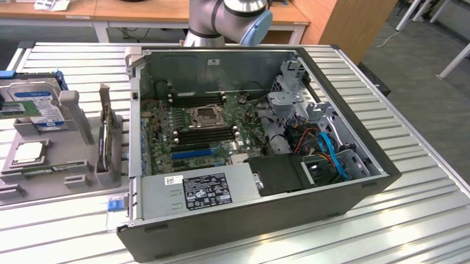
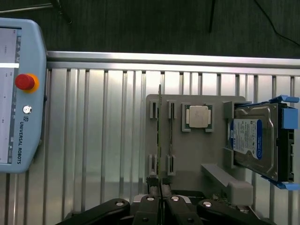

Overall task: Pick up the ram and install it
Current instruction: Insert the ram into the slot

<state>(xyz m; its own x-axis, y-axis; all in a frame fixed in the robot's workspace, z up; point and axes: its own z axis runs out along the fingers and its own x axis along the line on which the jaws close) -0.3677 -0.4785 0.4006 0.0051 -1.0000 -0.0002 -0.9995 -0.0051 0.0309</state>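
Note:
The ram (image 1: 105,124) is a long thin stick held on its edge in my gripper above the grey holder (image 1: 77,110) at the exterior view's left. In the wrist view the ram (image 2: 159,131) shows edge-on as a thin line across the holder (image 2: 197,154). My gripper (image 2: 160,187) hangs well above the holder, its line matching the stick's. Its fingers (image 2: 150,201) are shut on the ram. A second thin stick (image 2: 171,136) stands in a slot of the holder. The open computer case (image 1: 294,225) shows its motherboard and black memory slots (image 1: 209,135).
A silver hard drive (image 1: 33,102) (image 2: 255,140) and a square processor (image 1: 29,151) (image 2: 198,116) also sit on the holder. A teach pendant (image 2: 21,93) lies on the ribbed metal table. The arm's base (image 1: 228,16) rises behind the case.

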